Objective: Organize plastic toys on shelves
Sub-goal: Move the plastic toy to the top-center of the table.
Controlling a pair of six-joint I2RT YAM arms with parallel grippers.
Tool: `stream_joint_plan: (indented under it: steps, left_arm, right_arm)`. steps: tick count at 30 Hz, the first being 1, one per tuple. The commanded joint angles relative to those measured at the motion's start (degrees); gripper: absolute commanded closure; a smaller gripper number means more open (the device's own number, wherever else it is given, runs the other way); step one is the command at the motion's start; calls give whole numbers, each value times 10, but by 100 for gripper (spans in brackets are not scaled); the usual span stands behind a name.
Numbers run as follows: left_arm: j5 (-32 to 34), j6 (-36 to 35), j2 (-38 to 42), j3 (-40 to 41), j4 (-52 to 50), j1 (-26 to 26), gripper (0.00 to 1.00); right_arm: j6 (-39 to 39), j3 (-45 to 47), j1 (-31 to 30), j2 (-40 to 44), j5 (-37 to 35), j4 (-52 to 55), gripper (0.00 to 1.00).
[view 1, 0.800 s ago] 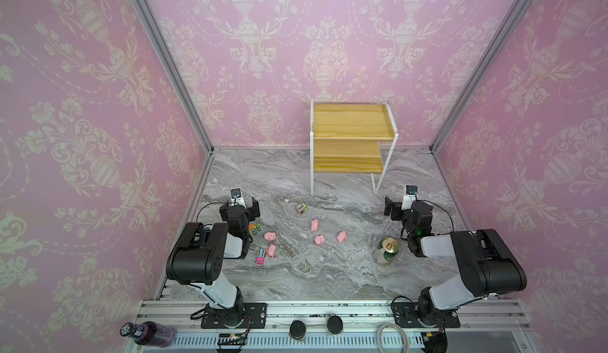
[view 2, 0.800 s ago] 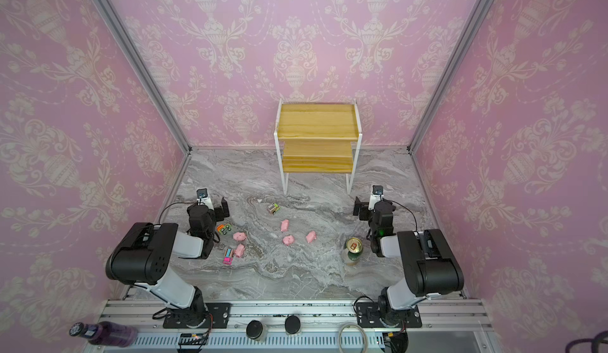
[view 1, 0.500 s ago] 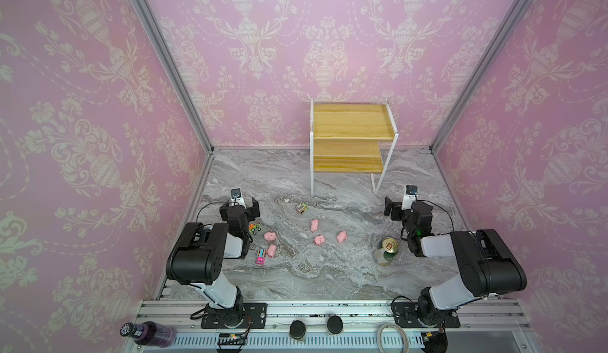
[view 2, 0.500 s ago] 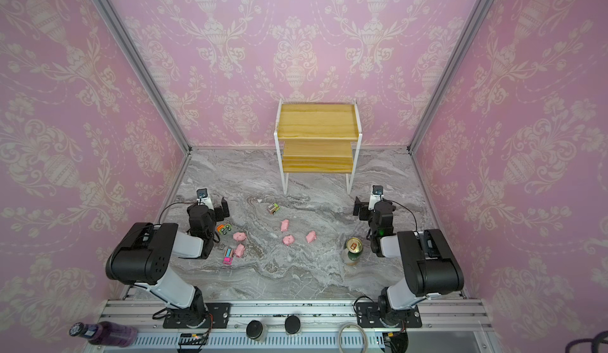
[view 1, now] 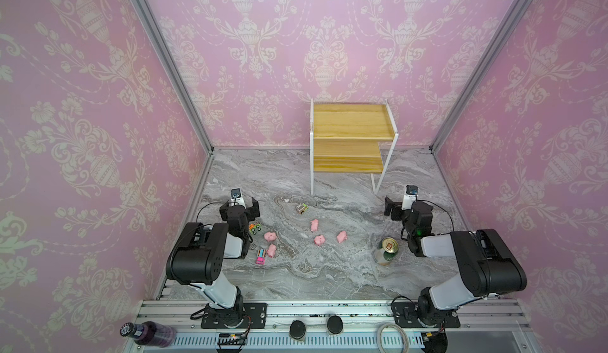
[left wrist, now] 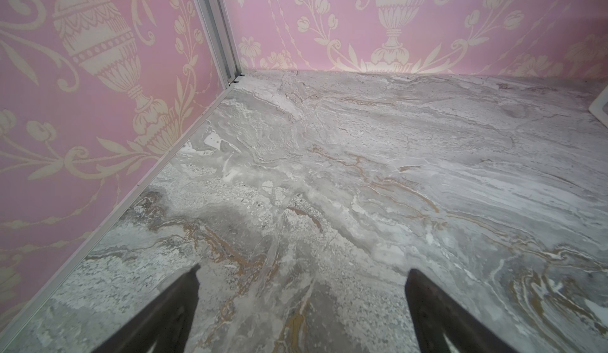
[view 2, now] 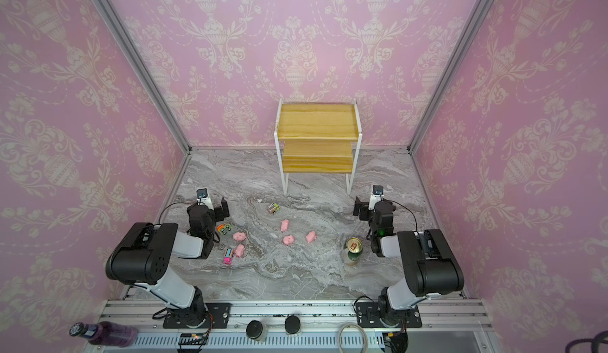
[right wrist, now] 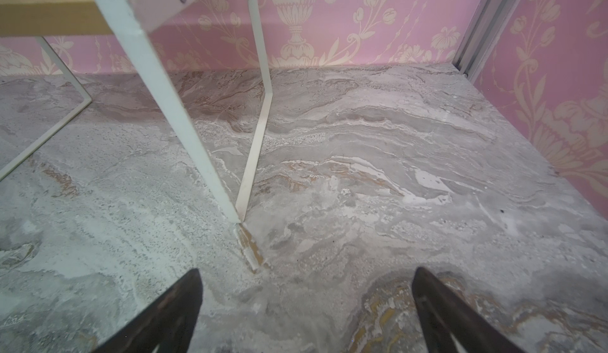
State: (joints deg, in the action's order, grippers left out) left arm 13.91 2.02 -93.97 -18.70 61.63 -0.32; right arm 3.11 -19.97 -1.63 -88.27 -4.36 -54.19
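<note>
Shelves: two-tier rack of yellowish wooden boards on a thin white metal frame (view 1: 352, 124), standing far centre.
Toys: five small pink plastic pigs (view 1: 319, 240) and three tiny colourful trucks (view 1: 301, 208), all scattered on the grey marble-patterned tabletop (view 1: 329, 279), nearer than the rack.
Left gripper (left wrist: 304, 269): jaws wide, empty.
Right gripper (right wrist: 306, 269): jaws wide, empty, facing the rack's right leg.

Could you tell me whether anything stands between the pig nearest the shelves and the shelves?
Nothing visible does. The table between that pig and the shelves is bare; the brown-green truck lies just beside that line.
</note>
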Motion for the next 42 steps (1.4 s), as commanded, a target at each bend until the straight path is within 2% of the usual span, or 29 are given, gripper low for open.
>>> stream_joint_plan:
  steps: [1, 6, 15, 23, 24, 26, 28, 33, 38, 42]
  left_arm:
    - [-5, 9, 1, -7, -14, 11, 1]
    - [-49, 23, 5, -2, -14, 31, 1]
    - [-88, 28, 10, 1, -13, 46, 1]
    - [-59, 31, 47, 7, -33, 44, 1]
    - [-46, 34, 58, 4, -49, 43, 1]
    - [-22, 44, 98, -27, -150, 43, 1]
    - [-22, 52, 127, -63, -251, 43, 1]
    - [-32, 106, 189, -124, -414, 43, 1]
    - [-61, 150, 229, -204, -592, 38, 1]
    - [-87, 175, 275, -223, -679, 29, 1]
  right_arm:
    - [-2, -4, 3, -2, 3, -8, 0]
    - [1, -3, 5, -1, 1, -6, 0]
    - [-2, -1, 2, 0, -5, -11, 0]
    - [-1, 16, -3, 64, -29, 16, 0]
    - [2, 17, -4, 82, -33, 33, 0]
    - [14, 16, -4, 119, -53, 76, 0]
    - [18, 17, -6, 153, -70, 112, 0]
    - [29, -13, -18, 262, -110, 256, 0]
    - [57, -79, -20, 350, -69, 464, 0]
    - [111, -96, -26, 419, -60, 559, 0]
